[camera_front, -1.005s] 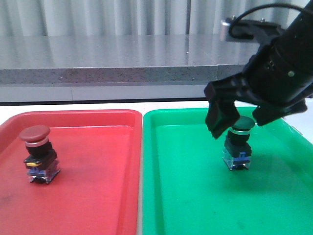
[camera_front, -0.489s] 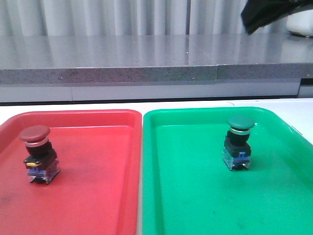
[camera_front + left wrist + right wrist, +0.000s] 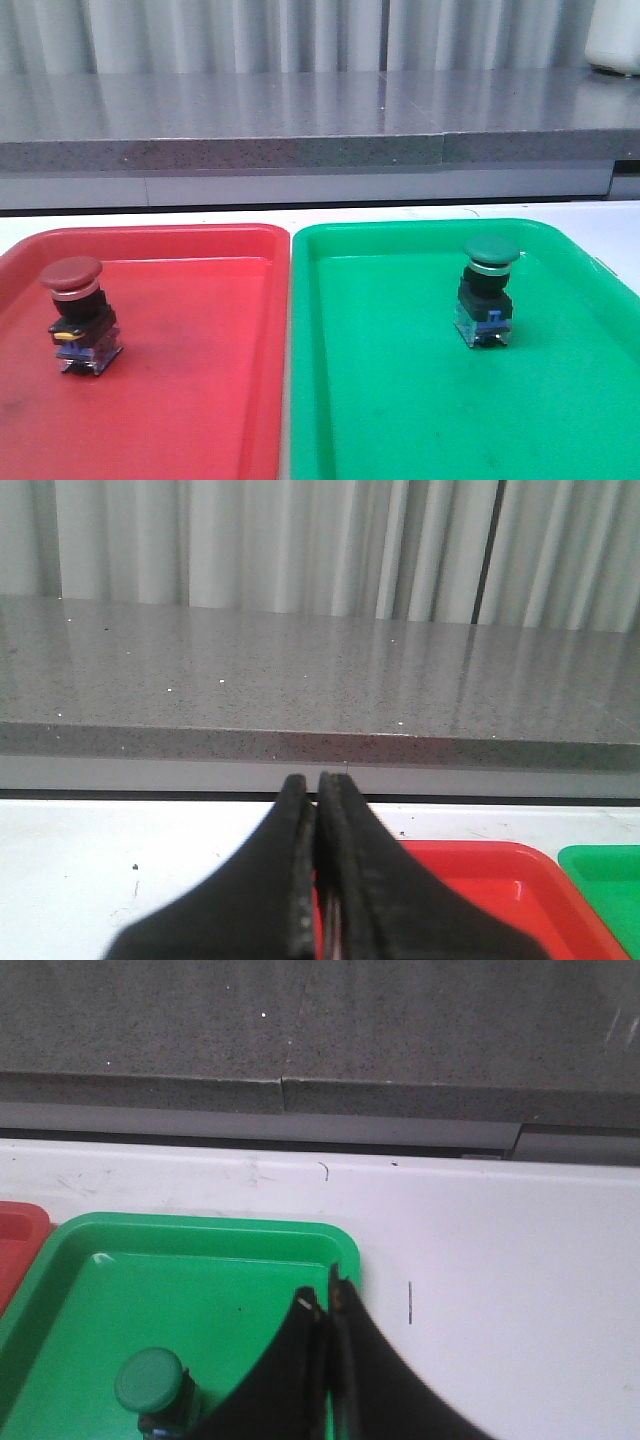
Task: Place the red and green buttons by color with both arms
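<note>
already the red button (image 3: 77,313) stands in the red tray (image 3: 200,400) toward the table's left edge and the green button (image 3: 487,291) in the green tray (image 3: 400,400) rightward, so with left gripper (image 3: 318,880) and right gripper (image 3: 326,1360) pressed together empty, only a low sweep might topple one.

Only the fingers are showing of the robot, both pairs a matte black. The left gripper (image 3: 317,785) is presenting two broad, wedge-shaped fingers (image 3: 250,880) that are tapering to narrow tips, their inner edges lined with rough, granular pads. The right gripper (image 3: 324,1295) is showing the same dark tapered form, with a small pale fleck glinting on one fingertip (image 3: 304,1303). No cables or markings are appearing.
</note>
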You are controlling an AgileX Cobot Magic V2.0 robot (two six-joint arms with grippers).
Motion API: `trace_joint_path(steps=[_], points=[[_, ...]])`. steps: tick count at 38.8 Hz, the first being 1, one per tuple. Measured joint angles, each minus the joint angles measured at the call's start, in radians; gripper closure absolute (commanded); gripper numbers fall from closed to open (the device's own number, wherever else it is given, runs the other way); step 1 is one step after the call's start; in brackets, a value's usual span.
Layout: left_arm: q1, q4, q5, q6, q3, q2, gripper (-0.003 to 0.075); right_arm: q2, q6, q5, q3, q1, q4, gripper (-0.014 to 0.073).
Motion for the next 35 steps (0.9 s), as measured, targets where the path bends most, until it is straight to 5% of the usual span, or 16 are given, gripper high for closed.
trace_joint_path(steps=[15,35], points=[[0.000,0.000,0.000,0.000,0.000,0.000,0.0740,-0.493,0.000,-0.009,0.291,0.000,-0.028,0.0661],[0.000,0.000,0.000,0.000,0.000,0.000,0.0740,-0.555,0.000,0.005,0.308,0.000,-0.028,0.0661]])
